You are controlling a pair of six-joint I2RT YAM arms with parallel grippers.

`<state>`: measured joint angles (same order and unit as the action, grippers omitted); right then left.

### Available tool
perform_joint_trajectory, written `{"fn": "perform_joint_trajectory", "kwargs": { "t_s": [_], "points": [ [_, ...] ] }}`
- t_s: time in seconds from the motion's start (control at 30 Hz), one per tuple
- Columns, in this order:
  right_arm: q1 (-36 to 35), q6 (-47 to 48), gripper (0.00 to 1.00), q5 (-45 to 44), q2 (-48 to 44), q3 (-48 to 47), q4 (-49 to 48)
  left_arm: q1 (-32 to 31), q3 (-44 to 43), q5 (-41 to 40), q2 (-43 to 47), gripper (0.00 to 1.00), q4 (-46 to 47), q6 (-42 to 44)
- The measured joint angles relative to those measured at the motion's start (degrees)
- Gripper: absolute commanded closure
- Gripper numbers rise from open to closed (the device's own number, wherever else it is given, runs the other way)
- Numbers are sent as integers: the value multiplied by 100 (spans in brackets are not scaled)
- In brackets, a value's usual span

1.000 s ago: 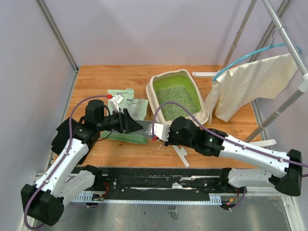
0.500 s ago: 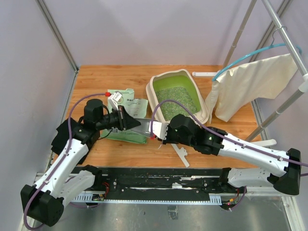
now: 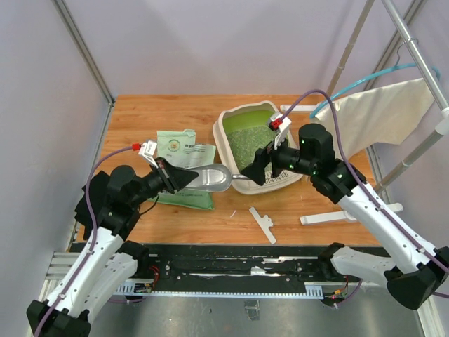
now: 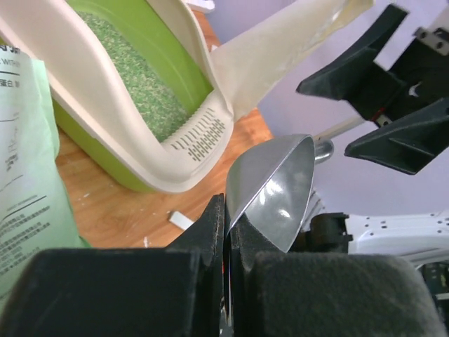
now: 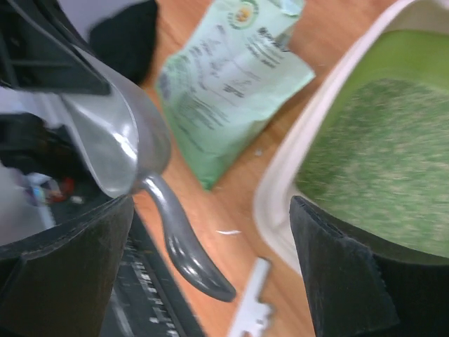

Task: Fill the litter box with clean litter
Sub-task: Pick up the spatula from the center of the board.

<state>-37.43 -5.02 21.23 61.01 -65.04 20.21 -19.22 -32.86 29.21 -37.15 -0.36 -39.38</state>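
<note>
Currently clamping the silver metal scoop (image 3: 212, 179) by its bowl with the left end effector (image 3: 191, 178), right end effector (image 3: 263, 166) released and empty beside the handle (image 3: 239, 177). Rightward along the scoop's axis, nearer the right arm: cream-white green-lined plastic litter box (image 3: 219, 137), pale green-grey granular litter (image 3: 247, 144) inside.

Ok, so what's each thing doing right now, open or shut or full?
litter box: upright on the table, partly filled.
clean litter: loose in the litter box.
scoop: empty, held by its bowl.
bag: lying flat on the table.
left gripper: jaws shut on the scoop.
right gripper: jaws open, holding nothing.
cloth: hanging from the rack.
</note>
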Motion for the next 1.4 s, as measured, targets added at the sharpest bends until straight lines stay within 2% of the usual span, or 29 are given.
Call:
{"fn": "perform_joint_trajectory", "kwargs": {
  "t_s": [0.1,0.3,0.43,0.53,0.6,0.8,0.93,1.03,1.1,1.3,1.4],
  "points": [
    [315,-1123,5,918,46,227,-463,0,282,-4,146,100,433,-361],
    [487,-2347,12,1978,271,601,-1032,0,348,-7,214,100,811,-682],
    [540,-2756,22,2564,376,634,-1386,0,297,-13,267,99,826,-719],
    [544,-2990,38,2841,391,660,-1676,2,256,-11,267,99,855,-730],
    [601,-3115,45,2951,402,706,-1862,4,212,-15,264,99,883,-743],
    [697,-3401,54,3189,472,831,-2221,9,125,-66,264,100,905,-715],
    [699,-3515,55,3283,483,872,-2380,20,114,-63,229,100,931,-702],
    [702,-3556,54,3320,470,892,-2509,24,114,-61,210,99,975,-726],
    [702,-3571,50,3331,448,933,-2577,26,114,-59,212,100,979,-734],
    [699,-3615,20,3456,249,1086,-2817,24,114,26,308,99,970,-763],
    [699,-3598,9,3471,101,1169,-2907,22,114,87,428,100,970,-813]
  ]
}}
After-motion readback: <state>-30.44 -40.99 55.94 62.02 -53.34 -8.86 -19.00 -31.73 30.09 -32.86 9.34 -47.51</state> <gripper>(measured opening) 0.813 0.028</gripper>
